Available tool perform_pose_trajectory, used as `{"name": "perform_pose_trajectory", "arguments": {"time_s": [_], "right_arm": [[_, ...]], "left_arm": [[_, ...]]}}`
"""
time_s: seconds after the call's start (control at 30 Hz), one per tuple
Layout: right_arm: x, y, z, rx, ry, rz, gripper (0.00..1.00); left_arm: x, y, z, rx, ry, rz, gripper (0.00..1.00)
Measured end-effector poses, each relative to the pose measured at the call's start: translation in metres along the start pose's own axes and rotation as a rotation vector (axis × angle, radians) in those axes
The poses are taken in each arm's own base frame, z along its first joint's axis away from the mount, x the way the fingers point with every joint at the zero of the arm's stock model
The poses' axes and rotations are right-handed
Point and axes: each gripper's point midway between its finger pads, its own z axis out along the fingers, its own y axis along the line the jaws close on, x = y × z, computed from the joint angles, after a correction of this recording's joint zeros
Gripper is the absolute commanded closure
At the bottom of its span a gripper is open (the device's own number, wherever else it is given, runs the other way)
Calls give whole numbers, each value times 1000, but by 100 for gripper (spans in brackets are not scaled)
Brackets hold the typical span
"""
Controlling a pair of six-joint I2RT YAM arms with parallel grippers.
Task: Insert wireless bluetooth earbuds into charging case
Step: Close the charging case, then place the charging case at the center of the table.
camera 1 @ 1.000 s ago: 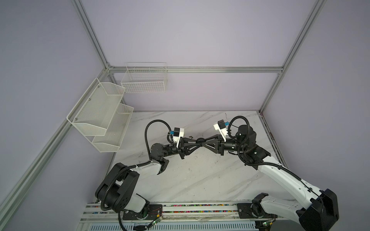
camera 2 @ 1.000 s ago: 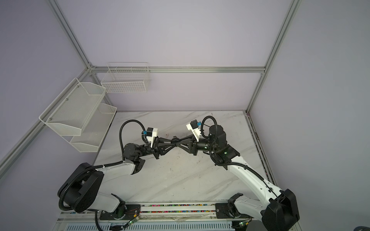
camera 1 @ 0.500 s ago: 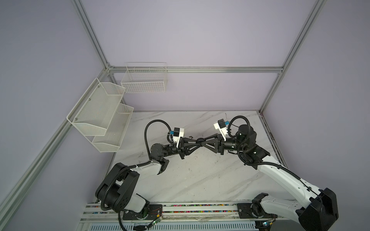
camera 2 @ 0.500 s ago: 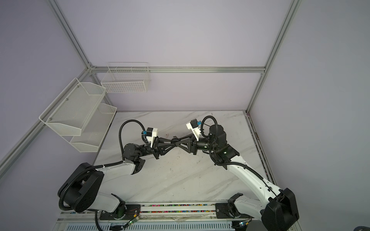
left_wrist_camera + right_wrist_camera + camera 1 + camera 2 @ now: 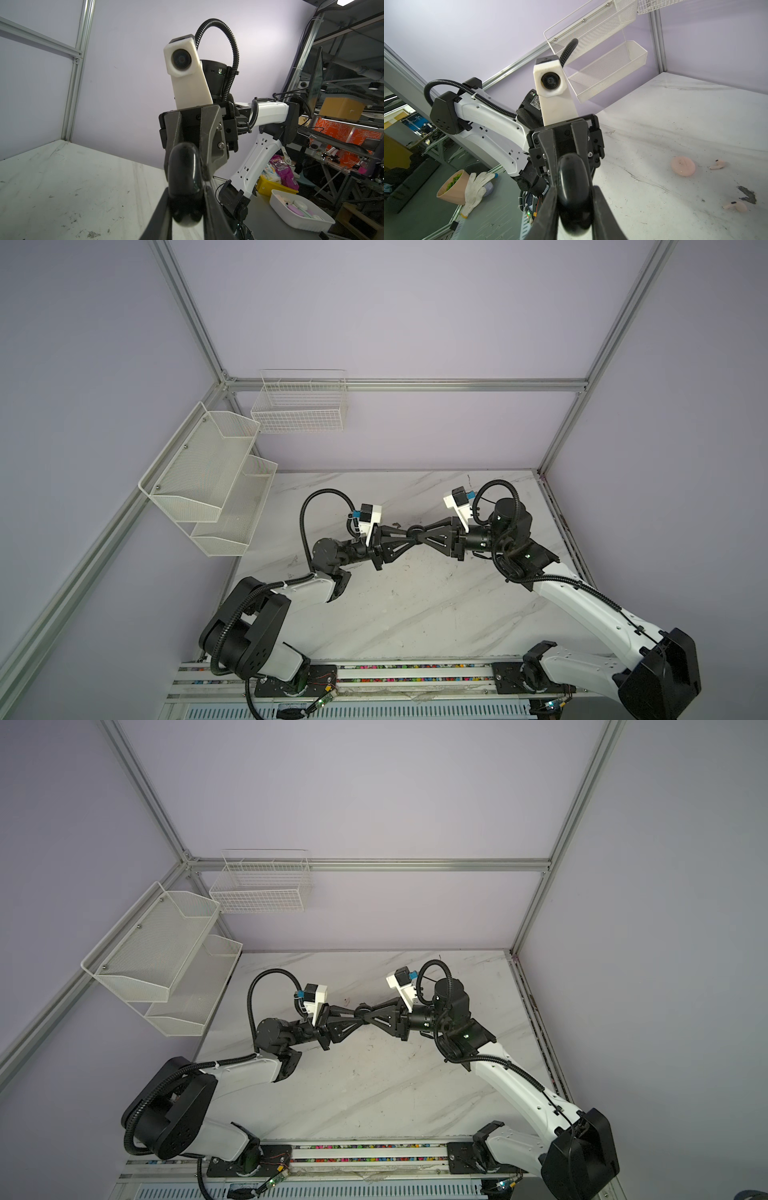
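A black round charging case (image 5: 414, 531) hangs above the middle of the marble table (image 5: 415, 614), between the two grippers, which meet tip to tip. My left gripper (image 5: 186, 193) is shut on it, and its dark rounded body (image 5: 184, 170) fills the gap between the fingers. From the opposite side my right gripper (image 5: 574, 193) is shut on the same case (image 5: 573, 187). In both top views the grippers (image 5: 358, 1013) (image 5: 368, 1016) form one line. A pale pink case (image 5: 682, 166) lies closed on the table, with two pale earbuds (image 5: 718, 164) (image 5: 735, 206) beside it.
White mesh shelves (image 5: 216, 481) hang on the left wall and a wire basket (image 5: 299, 406) on the back wall. A dark stain (image 5: 746, 194) marks the table near the earbuds. Beyond the table edge stand a white bin (image 5: 299, 209) and a glove (image 5: 475, 191).
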Motion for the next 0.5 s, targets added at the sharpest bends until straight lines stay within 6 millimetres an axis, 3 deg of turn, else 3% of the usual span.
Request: {"name": "perform_pose_trajectory", "arguments": {"time_s": [0.13,0.2,0.33,0.5], "right_arm": [[3,-9,-2,37,-5,25,81],[12,-26,-10,82,-6,61,81],[49,-84,-28,234,11,204,81],[115,-150,-22,365,117,404,83]], "left_arm": [[11,7,-13,-82,-18,2,34],[22,10,-27,-152,-27,-2,29],[47,26,-56,-326,-44,-14,27],[64,54,-72,-486,-34,-23,26]]}}
